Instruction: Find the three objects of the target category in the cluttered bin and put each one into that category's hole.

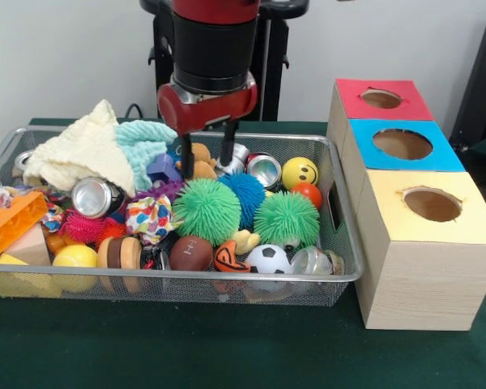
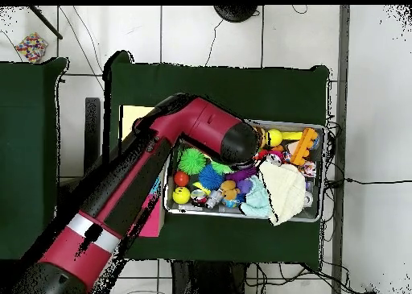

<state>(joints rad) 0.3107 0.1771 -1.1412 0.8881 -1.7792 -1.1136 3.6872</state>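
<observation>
Just right of the fingers (image 1: 227, 147) you see shiny metal cans (image 1: 263, 169); left of them lie soft, nubbly knitted cloths (image 1: 89, 150). Below them, the green ball (image 1: 206, 211) and its neighbours look rubbery and spiky. The bin (image 1: 340, 243) is fine wire mesh. Well to the right, the boxes (image 1: 413, 267) show matt pale wood grain under flat coloured paper tops. You work over dull green table cloth (image 1: 227, 348).

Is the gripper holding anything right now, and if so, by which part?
Nothing is held. The gripper hangs open over the bin, its fingers apart with only air between them, just above the green spiky ball.
</observation>
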